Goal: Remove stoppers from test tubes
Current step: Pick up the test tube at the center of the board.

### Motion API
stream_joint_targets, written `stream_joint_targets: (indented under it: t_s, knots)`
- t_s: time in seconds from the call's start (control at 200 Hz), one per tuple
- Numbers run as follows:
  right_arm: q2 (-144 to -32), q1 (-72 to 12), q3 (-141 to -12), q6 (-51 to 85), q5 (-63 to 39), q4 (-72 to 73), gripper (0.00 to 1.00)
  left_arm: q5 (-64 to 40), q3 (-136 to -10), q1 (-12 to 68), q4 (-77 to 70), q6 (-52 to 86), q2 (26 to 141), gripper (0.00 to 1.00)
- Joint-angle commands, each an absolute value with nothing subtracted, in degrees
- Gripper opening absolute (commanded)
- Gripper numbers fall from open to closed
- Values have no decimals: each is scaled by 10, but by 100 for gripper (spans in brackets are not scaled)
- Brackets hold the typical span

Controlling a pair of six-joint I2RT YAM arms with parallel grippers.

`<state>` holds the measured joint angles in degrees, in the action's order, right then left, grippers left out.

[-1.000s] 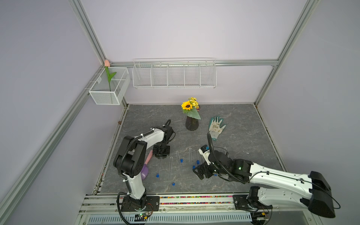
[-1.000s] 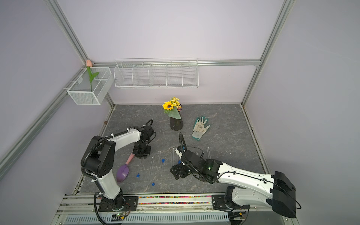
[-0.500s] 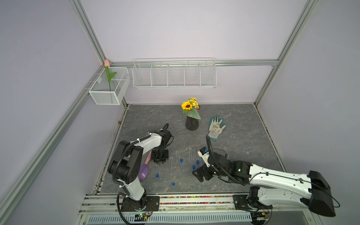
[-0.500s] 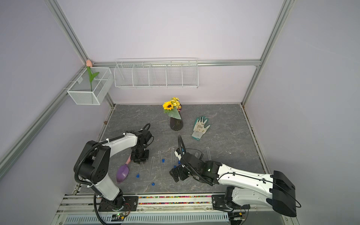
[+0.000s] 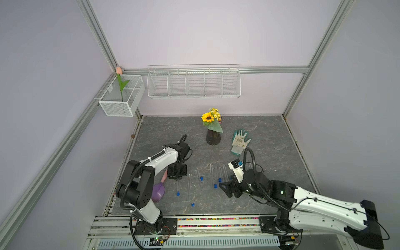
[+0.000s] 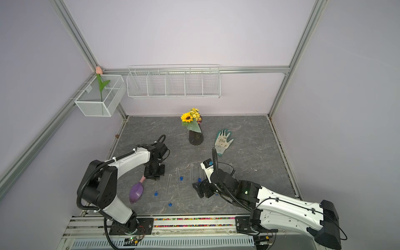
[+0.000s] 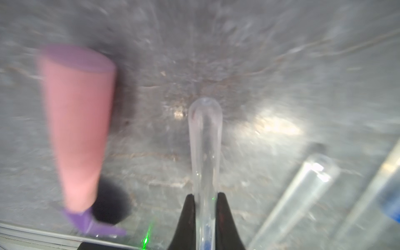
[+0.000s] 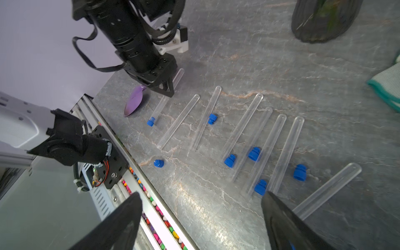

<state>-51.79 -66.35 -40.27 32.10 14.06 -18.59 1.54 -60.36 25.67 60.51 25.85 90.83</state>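
left gripper (image 7: 204,197) pinched on test tube (image 7: 205,134), scoop (image 7: 78,129) just beside (pink handle). right gripper (image 8: 201,194) wide open, empty; stoppers (image 8: 158,163) nearby.

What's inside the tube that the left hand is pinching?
The tube looks empty but for a blue stopper plugging its mouth. The left hand covers a short stretch of it.

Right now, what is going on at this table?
The left claw is shut on a clear test tube that has a blue stopper in its end. The right claw is open, near the row of other tubes. Several loose stoppers lie among them.
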Motion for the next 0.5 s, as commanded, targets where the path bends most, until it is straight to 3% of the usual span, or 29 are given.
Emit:
stream_joint_targets:
  t_s: [0.0,0.135,0.285,0.495]
  knots:
    - [-513,-657,-425,309,219,-189,89,-8,-658,236,622,251,820,2]
    - [-515,-652,-446,278,226,-190,89,-79,-664,207,549,300,703,1]
    - [-531,-640,-476,271,178,-203,89,-150,-584,204,337,430,582,0]
    - [-558,-619,-521,256,100,-185,89,-150,-456,204,71,616,474,0]
